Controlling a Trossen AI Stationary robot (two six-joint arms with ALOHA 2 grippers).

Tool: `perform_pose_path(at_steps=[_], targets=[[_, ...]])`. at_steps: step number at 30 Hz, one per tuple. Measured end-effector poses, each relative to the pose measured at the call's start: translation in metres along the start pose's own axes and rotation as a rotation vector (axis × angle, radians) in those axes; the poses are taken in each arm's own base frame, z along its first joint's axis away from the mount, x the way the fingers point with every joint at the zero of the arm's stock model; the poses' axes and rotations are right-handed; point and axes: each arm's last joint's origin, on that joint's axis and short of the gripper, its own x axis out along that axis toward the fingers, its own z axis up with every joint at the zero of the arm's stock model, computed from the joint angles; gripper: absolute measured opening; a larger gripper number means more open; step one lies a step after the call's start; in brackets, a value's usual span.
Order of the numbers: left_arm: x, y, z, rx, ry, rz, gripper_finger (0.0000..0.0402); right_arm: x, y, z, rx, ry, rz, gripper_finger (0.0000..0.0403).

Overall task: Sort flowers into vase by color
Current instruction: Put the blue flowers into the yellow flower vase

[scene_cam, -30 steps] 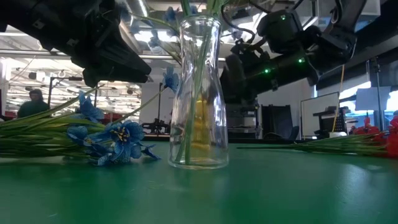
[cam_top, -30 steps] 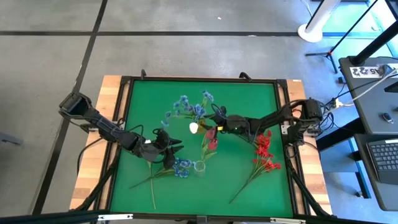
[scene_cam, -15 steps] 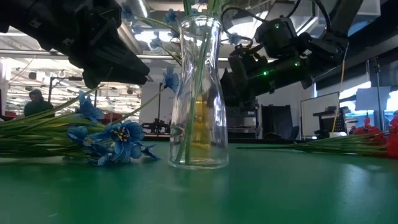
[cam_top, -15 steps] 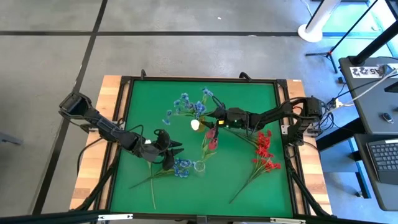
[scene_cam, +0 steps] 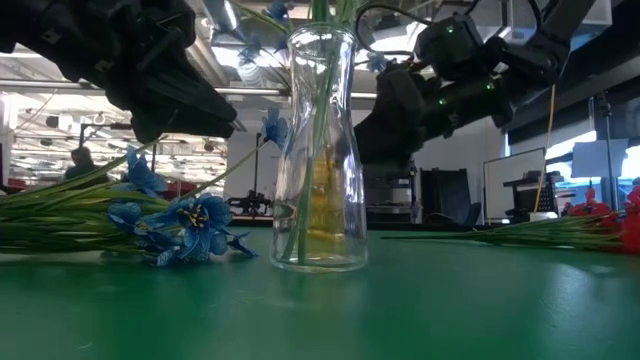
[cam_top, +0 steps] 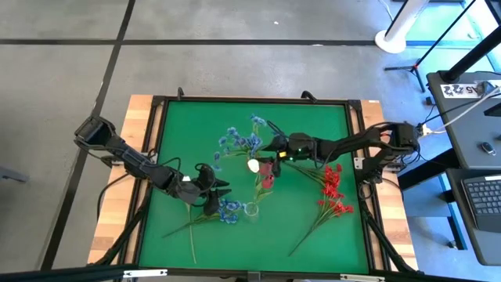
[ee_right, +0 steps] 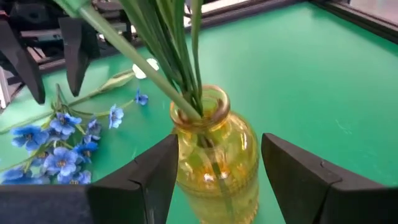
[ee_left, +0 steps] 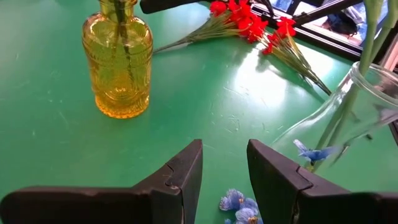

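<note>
Starting at your left, the left gripper (cam_top: 217, 190) hovers with its fingers parted and nothing between them, just above the blue spray (cam_top: 228, 210) lying on the green table (cam_top: 180, 141). Beside that spray stands the clear vase (cam_top: 250, 210) with green stems in it. Next comes the yellow vase (ee_right: 214, 155), holding several stems; the right gripper (ee_right: 214, 171) sits spread on both sides of it without squeezing. Farthest right, red sprays (cam_top: 332, 192) lie flat.

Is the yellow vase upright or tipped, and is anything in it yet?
Upright and not empty. The yellow vase stands on its base on the green table, and several green stems go down through its mouth.
</note>
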Motion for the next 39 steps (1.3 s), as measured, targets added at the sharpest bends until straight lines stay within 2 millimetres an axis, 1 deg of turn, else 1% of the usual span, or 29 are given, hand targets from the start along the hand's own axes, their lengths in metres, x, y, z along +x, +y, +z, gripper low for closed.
perform_pose_path(at_steps=[5,10,12,14,17,20,22,25,28,31,35,39], targets=[[0.000,0.000,0.000,0.003,0.008,-0.003,0.0121,-0.005,0.000,0.001,-0.016,0.042,-0.010,0.0230],[-0.010,0.004,0.004,0.014,0.059,-0.024,0.0121,-0.017,0.002,0.006,-0.019,0.087,-0.035,0.0230],[-0.017,0.006,0.010,-0.004,0.069,-0.031,0.0121,-0.024,0.002,0.009,-0.013,0.107,-0.098,0.0230],[-0.025,0.005,0.019,-0.027,0.079,-0.055,0.0121,-0.033,0.002,0.012,-0.026,0.138,-0.134,0.0230],[-0.039,0.000,0.038,-0.056,0.081,-0.116,0.0121,-0.048,0.004,0.015,-0.021,0.187,-0.150,0.0230],[-0.051,-0.007,0.052,-0.047,0.099,-0.135,0.0121,-0.062,0.006,0.019,-0.013,0.219,-0.146,0.0229],[-0.057,-0.012,0.059,-0.040,0.144,-0.125,0.0121,-0.069,0.008,0.021,0.003,0.240,-0.126,0.0223],[-0.063,-0.022,0.061,-0.046,0.280,-0.081,0.0121,-0.077,0.015,0.020,0.001,0.273,-0.109,0.0197],[-0.067,-0.033,0.058,-0.043,0.404,-0.043,0.0121,-0.083,0.024,0.020,-0.019,0.280,-0.090,0.0159],[-0.067,-0.048,0.053,-0.051,0.488,-0.064,0.0121,-0.086,0.032,0.020,-0.039,0.279,-0.090,0.0118],[-0.063,-0.057,0.030,-0.064,0.633,-0.027,0.0122,-0.087,0.038,0.019,-0.051,0.276,-0.084,0.0080],[-0.059,-0.058,0.004,-0.091,0.806,0.089,0.0137,-0.087,0.038,0.018,-0.057,0.283,-0.110,0.0070]])
